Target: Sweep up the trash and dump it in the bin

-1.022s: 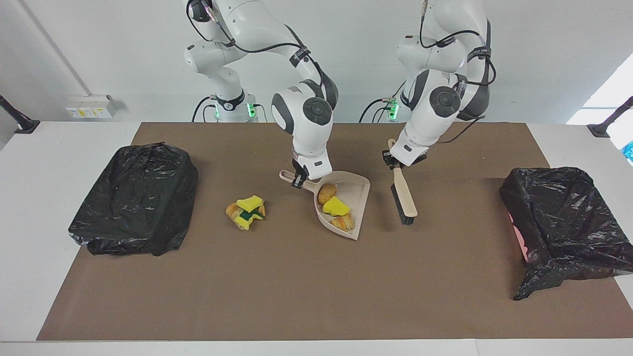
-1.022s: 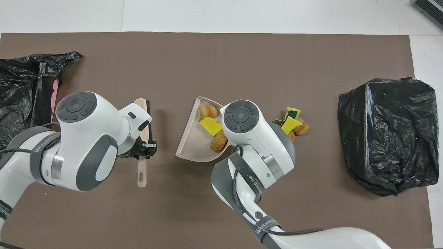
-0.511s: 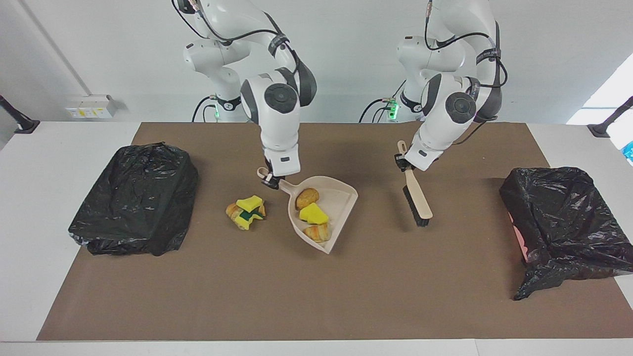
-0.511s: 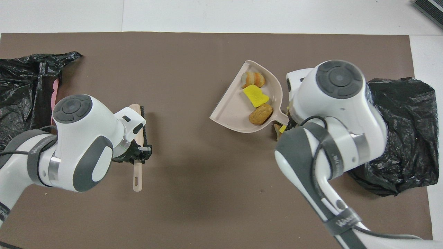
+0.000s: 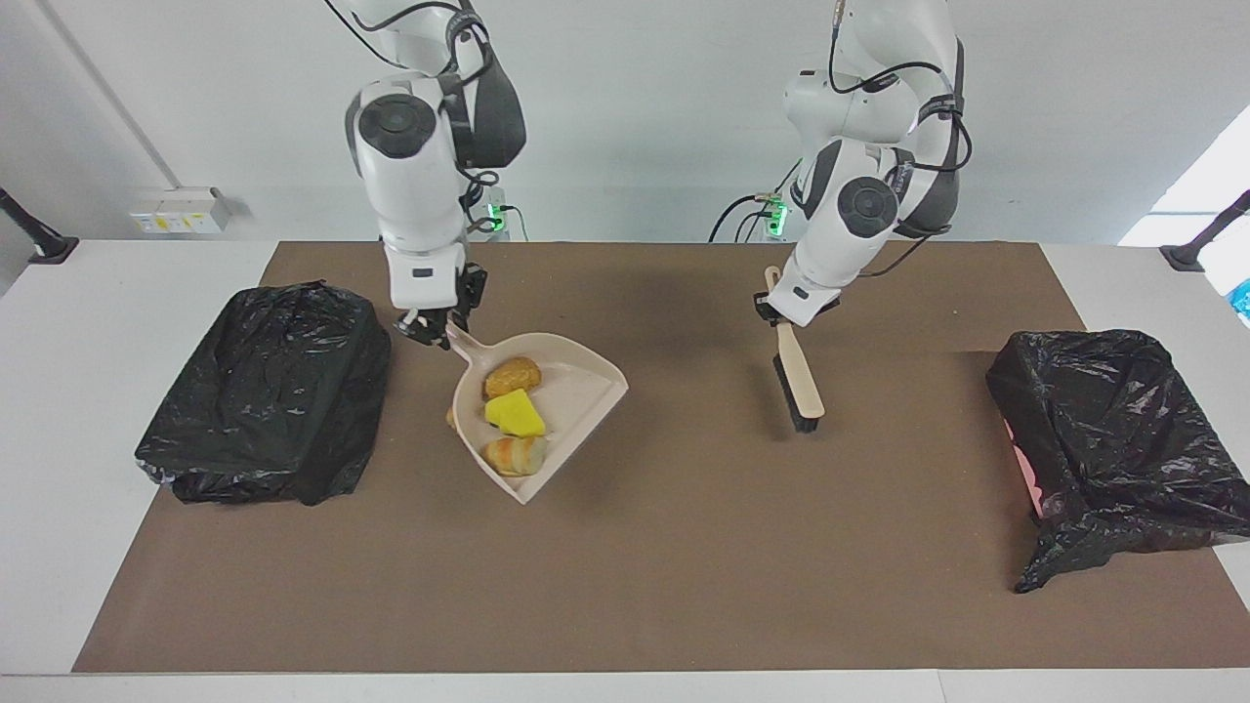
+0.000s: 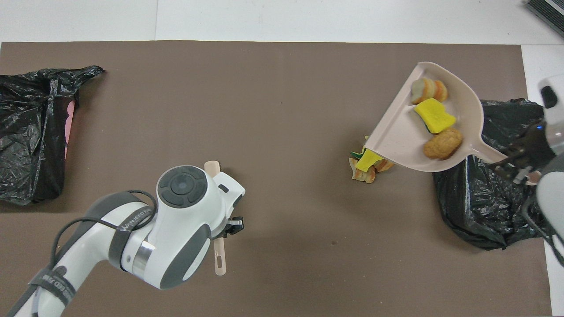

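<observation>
My right gripper (image 5: 430,330) is shut on the handle of the beige dustpan (image 5: 581,386) and holds it up in the air, beside the black-bagged bin (image 5: 269,391) at the right arm's end. In the pan lie three pieces of trash: a brown lump (image 5: 513,376), a yellow sponge chunk (image 5: 515,414) and a striped bread lump (image 5: 516,455). The pan (image 6: 396,136) also shows in the overhead view. A small pile of trash (image 6: 368,165) lies on the mat under the pan's lip. My left gripper (image 5: 781,314) is shut on the beige brush (image 5: 801,381), bristle end down.
A second black-bagged bin (image 5: 1113,439) stands at the left arm's end, its mouth open with pink showing inside. A brown mat (image 5: 684,586) covers the table. The overhead view shows the brush handle (image 6: 219,259) below my left wrist.
My right arm lifted the dustpan with its three scraps and carried it toward the bin at the right arm's end. The left arm shifted the brush slightly, still gripping it.
</observation>
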Controlling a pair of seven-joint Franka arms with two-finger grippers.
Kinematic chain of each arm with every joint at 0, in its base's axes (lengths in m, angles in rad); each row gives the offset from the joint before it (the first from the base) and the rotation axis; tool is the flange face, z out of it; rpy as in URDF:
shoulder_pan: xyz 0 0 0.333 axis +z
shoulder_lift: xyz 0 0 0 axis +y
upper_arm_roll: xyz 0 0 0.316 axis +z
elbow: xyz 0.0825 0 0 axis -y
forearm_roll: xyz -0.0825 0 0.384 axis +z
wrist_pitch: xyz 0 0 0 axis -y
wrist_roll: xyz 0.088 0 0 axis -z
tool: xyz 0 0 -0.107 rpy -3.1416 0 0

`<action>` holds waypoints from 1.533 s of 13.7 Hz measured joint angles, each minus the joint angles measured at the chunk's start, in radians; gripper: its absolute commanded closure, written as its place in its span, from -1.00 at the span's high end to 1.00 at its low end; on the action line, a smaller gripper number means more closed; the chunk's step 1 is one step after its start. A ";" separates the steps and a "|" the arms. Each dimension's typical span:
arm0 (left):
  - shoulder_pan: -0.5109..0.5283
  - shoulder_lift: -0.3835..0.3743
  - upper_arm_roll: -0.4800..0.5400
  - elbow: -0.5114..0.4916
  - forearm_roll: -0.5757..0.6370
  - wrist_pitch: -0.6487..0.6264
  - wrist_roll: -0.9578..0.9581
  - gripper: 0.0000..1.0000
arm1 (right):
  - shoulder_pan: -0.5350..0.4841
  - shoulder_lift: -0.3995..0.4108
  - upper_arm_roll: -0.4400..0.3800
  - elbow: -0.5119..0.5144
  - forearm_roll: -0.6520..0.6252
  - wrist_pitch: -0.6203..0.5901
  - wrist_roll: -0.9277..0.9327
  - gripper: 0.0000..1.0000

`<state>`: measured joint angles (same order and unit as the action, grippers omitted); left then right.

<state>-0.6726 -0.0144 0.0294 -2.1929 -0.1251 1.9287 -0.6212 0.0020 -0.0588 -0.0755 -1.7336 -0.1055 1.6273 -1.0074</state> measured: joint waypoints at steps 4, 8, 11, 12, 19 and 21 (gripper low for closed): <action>-0.120 -0.017 -0.004 -0.093 -0.002 0.072 -0.102 -1.00 | -0.199 -0.003 -0.002 0.005 -0.150 0.032 -0.327 -1.00; -0.156 -0.031 -0.002 -0.153 -0.007 0.123 -0.128 0.51 | -0.297 -0.003 0.000 -0.037 -0.330 0.151 -0.482 -1.00; -0.155 -0.034 0.009 -0.155 -0.007 0.126 -0.106 1.00 | -0.326 0.002 0.002 -0.114 -0.460 0.267 -0.506 -1.00; -0.151 -0.035 0.014 -0.153 -0.008 0.127 -0.102 1.00 | -0.323 0.004 0.010 -0.132 -0.517 0.280 -0.506 -1.00; 0.049 -0.034 0.031 -0.051 -0.006 0.130 -0.064 1.00 | -0.193 0.005 0.032 -0.233 -0.815 0.309 -0.507 -1.00; 0.129 -0.026 0.033 -0.013 -0.005 0.130 0.038 1.00 | -0.175 0.005 0.032 -0.238 -0.846 0.309 -0.507 -1.00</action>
<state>-0.5438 -0.0400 0.0621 -2.2056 -0.1303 2.0584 -0.5836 -0.1727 -0.0535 -0.0433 -1.9721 -0.9510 1.9358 -1.5142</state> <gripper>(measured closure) 0.000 0.687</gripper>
